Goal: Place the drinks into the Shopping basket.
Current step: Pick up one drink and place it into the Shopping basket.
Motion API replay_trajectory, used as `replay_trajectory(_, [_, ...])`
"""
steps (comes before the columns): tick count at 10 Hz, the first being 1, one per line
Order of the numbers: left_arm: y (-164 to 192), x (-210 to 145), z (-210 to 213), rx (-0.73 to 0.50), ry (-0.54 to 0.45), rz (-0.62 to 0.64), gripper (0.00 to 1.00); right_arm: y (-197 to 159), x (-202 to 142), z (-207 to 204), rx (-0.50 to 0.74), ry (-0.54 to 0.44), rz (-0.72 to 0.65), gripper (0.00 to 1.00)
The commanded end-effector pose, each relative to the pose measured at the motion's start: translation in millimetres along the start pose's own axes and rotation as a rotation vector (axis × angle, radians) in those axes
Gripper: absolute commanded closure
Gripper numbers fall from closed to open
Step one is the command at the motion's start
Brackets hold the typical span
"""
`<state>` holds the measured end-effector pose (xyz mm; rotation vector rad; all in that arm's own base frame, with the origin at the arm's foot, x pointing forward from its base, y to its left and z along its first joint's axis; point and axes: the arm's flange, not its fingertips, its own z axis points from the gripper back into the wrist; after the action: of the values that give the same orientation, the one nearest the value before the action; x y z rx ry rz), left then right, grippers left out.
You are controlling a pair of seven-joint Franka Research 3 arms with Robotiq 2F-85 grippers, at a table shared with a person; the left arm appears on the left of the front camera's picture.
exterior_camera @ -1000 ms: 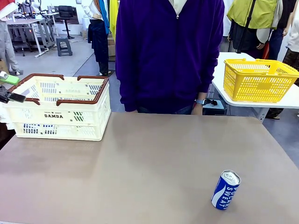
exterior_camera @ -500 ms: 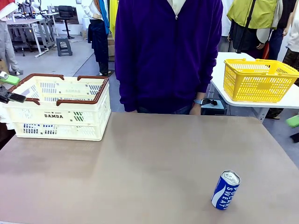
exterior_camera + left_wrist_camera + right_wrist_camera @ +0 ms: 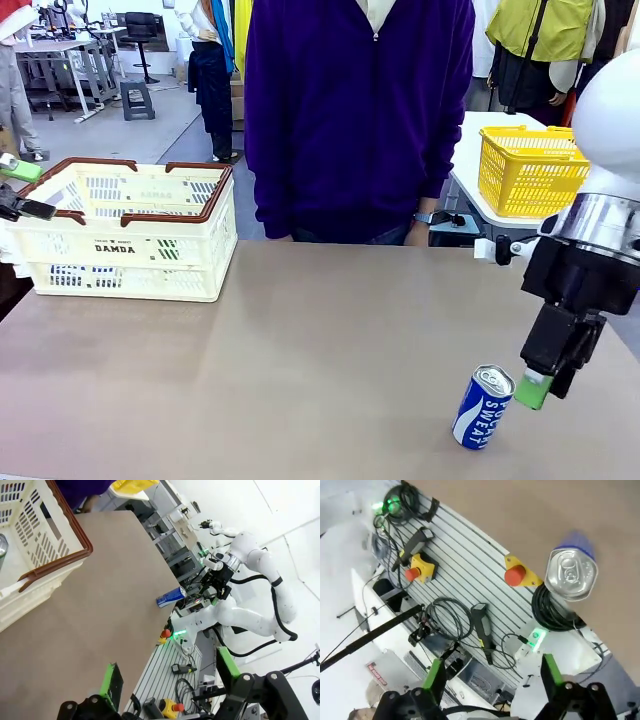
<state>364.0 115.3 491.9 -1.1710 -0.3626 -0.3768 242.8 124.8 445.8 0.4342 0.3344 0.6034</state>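
A blue drink can with white "SWEAT" lettering stands on the table at the near right. Its silver top shows from above in the right wrist view. My right gripper hangs open just right of the can, apart from it, with its green pads spread and nothing between them. The cream Shopping basket with its brown rim stands at the far left. Something green shows through its slots. My left gripper stays open beside the basket's left end, its fingers empty.
A person in a purple top stands at the far edge of the table. A yellow mesh basket sits on a white side table at the back right. The brown tabletop lies bare between the basket and the can.
My right arm has come into view from the right and dropped down next to the blue can. The left arm, the can and the basket have not moved.
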Motion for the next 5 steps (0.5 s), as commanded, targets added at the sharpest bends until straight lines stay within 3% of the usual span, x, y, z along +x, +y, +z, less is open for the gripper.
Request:
replay_trajectory(1, [-1.0, 1.0, 1.5, 0.002, -0.004, 0.003, 0.00, -6.2, -1.6, 12.2, 0.086, -0.079, -0.050, 0.00])
replay_trajectory(2, [-1.0, 1.0, 1.5, 0.002, -0.004, 0.003, 0.00, 0.0, 0.0, 0.0, 0.000, 0.000, 0.000, 0.00])
replay_trajectory(4, [-1.0, 1.0, 1.5, 0.002, -0.004, 0.003, 0.00, 15.9, 2.8, -20.8, -0.233, -0.036, -0.268, 0.00])
replay_trajectory(5, [-1.0, 1.0, 1.5, 0.002, -0.004, 0.003, 0.00, 20.8, 1.1, -25.7, -0.298, -0.013, -0.322, 0.00])
